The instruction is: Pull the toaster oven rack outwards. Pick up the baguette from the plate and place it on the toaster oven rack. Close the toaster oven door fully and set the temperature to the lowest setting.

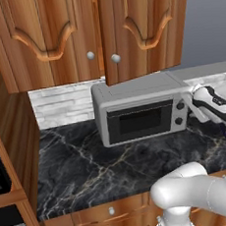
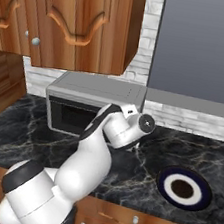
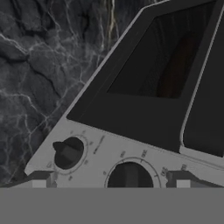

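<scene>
Flanking base views; hand close on toaster oven (image 3: 144, 100)

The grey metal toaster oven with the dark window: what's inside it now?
Through the closed door's dark glass of the toaster oven, the hand view shows a dim reddish-brown elongated shape, likely the baguette. The rack beneath it cannot be made out; the glass is too dark.

arm (image 2: 90, 156): reaching forward | gripper (image 3: 114, 180): jaws spread wide, empty
</scene>
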### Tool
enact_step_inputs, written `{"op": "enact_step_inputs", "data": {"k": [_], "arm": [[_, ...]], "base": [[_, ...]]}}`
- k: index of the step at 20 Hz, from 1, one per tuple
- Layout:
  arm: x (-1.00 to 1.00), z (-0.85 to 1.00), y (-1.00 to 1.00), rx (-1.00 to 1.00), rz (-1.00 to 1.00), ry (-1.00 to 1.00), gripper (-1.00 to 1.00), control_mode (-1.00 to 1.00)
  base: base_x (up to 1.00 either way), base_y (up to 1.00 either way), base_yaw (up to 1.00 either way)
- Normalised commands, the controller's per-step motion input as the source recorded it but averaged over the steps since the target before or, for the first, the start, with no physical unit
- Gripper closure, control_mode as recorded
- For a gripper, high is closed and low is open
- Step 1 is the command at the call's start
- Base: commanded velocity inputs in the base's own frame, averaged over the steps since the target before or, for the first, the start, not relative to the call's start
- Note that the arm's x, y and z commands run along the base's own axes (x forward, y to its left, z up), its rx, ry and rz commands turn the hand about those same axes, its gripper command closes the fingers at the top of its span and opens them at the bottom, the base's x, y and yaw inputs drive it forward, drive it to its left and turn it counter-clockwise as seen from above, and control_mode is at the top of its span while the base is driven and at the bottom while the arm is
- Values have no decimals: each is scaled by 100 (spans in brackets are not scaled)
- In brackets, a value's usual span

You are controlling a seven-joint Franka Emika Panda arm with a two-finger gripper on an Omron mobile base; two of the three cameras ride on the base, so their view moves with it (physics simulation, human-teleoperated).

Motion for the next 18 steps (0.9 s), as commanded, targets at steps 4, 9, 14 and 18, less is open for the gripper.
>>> {"op": "enact_step_inputs", "data": {"k": [4,9,14,18], "arm": [[7,-12,-4,5,0,-11,-100,-100],[7,-5,0,3,0,-8,-100,-100],[9,0,0,1,0,-6,-100,-100],[8,0,0,0,0,-5,-100,-100]], "base": [[0,0,0],[0,0,0],[0,0,0],[0,0,0]]}}
